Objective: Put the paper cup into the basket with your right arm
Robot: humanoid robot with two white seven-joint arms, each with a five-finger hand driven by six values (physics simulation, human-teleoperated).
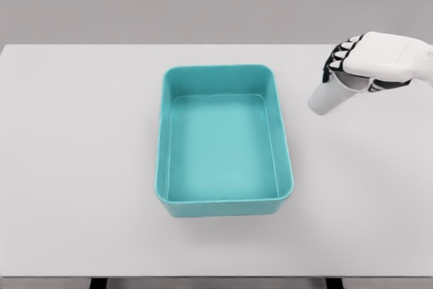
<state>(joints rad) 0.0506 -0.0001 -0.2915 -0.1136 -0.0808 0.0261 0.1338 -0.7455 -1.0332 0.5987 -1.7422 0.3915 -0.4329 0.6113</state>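
Observation:
A white paper cup [327, 97] hangs tilted above the table, its base pointing down and left. My right hand [356, 67] is shut on the cup's upper part, with the dark fingers curled over its rim. The hand and cup are to the right of the teal basket [164, 141], near its far right corner and apart from it. The basket is rectangular, open-topped and holds nothing. My left arm does not show.
The white table [74, 167] carries only the basket. Its front edge runs along the bottom of the picture, and a grey wall stands behind its far edge.

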